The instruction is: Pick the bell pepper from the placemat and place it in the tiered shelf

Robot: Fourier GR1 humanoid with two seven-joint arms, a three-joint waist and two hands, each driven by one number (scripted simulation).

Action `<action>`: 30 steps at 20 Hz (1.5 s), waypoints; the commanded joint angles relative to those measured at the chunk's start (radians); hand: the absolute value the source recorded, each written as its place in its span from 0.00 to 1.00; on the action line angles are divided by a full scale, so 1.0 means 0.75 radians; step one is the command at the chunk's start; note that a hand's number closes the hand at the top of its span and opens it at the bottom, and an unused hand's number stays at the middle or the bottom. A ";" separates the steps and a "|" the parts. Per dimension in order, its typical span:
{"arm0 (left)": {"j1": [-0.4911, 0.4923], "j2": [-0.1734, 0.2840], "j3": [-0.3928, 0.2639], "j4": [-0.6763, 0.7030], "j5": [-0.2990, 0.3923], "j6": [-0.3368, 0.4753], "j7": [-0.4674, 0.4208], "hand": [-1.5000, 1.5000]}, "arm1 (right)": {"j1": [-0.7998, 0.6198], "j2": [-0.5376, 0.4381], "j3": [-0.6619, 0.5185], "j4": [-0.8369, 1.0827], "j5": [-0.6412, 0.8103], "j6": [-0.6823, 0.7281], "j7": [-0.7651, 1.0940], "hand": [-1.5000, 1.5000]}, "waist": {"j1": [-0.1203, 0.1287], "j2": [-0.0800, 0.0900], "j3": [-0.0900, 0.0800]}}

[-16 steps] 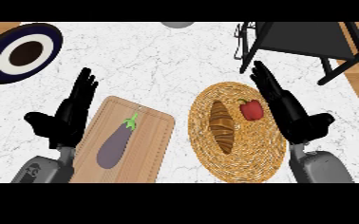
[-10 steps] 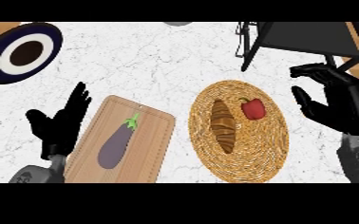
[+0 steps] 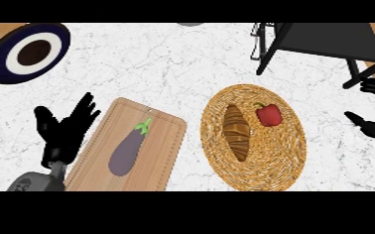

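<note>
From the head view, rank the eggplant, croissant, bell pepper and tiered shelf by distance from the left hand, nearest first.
From the left hand, at the view's left:
1. Eggplant, on the cutting board beside the hand.
2. Croissant, left part of the woven placemat.
3. Bell pepper, just right of the croissant.
4. Tiered shelf, top right.

No readable text, label, brand, number or sign anywhere on the white marbled worktop or things upon it.
</note>
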 commanded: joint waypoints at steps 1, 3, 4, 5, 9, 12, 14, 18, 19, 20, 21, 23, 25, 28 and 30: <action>0.038 -0.008 0.006 0.094 0.003 -0.064 -0.003 0.50 | 0.038 -0.133 -0.025 0.055 -0.026 0.252 -0.138 0.00 | -0.009 -0.003 -0.008; 0.015 0.001 0.015 0.076 -0.017 -0.034 0.042 0.50 | 0.059 -0.129 0.044 -0.055 0.009 0.291 -0.093 0.00 | -0.012 -0.006 -0.009; 0.043 -0.009 0.018 0.071 -0.006 -0.058 0.024 0.50 | 0.099 -0.135 0.054 -0.037 0.037 0.313 -0.142 0.00 | -0.010 -0.006 -0.008; 0.069 0.026 0.041 0.051 0.020 -0.096 0.041 0.50 | 0.064 -0.169 0.050 -0.100 0.002 0.348 -0.040 0.00 | -0.008 -0.008 -0.009; 0.010 0.011 0.066 0.067 0.019 -0.090 0.084 0.50 | 0.057 -0.272 0.067 -0.262 -0.004 0.428 0.148 0.00 | -0.016 -0.009 -0.011; 0.027 -0.027 0.024 0.010 -0.049 -0.004 0.092 0.50 | 0.067 -0.247 0.134 -0.485 0.037 0.348 0.354 0.00 | -0.021 -0.013 -0.011; 0.083 -0.027 0.036 0.025 -0.043 -0.046 0.048 0.50 | 0.072 -0.210 0.159 -0.590 0.040 0.289 0.519 0.00 | -0.016 -0.013 -0.012; 0.079 -0.082 -0.003 -0.033 -0.083 0.020 0.098 0.50 | 0.029 -0.176 0.177 -0.731 0.084 0.161 0.807 0.00 | -0.008 -0.011 -0.010; 0.056 -0.059 0.021 0.007 -0.066 -0.027 0.087 0.50 | -0.032 -0.137 0.219 -0.788 0.096 0.103 0.939 0.00 | -0.005 -0.010 -0.011; -0.010 -0.052 0.062 0.075 -0.047 -0.061 0.091 0.50 | -0.035 -0.082 0.274 -0.805 0.148 0.062 0.973 0.00 | -0.008 -0.006 -0.011; 0.021 -0.058 0.036 0.039 -0.068 -0.047 0.113 0.50 | -0.077 -0.106 0.260 -0.757 0.178 0.069 0.996 0.00 | 0.000 -0.006 -0.010; 0.108 0.000 0.069 -0.022 -0.050 -0.086 0.088 0.50 | -0.072 -0.112 0.292 -0.878 0.232 0.030 1.145 0.00 | 0.003 -0.011 -0.010; 0.043 -0.059 0.081 0.087 -0.070 -0.088 0.034 0.50 | -0.144 -0.060 0.368 -0.847 0.295 0.026 1.234 0.00 | 0.003 -0.005 -0.010; -0.028 -0.110 0.070 0.131 -0.117 -0.045 0.059 0.50 | -0.128 -0.002 0.446 -0.928 0.346 0.036 1.366 0.00 | -0.011 -0.005 -0.010; 0.036 -0.058 0.087 -0.030 -0.099 -0.032 0.166 0.50 | -0.115 0.068 0.521 -0.890 0.469 -0.011 1.352 0.00 | 0.002 -0.007 -0.009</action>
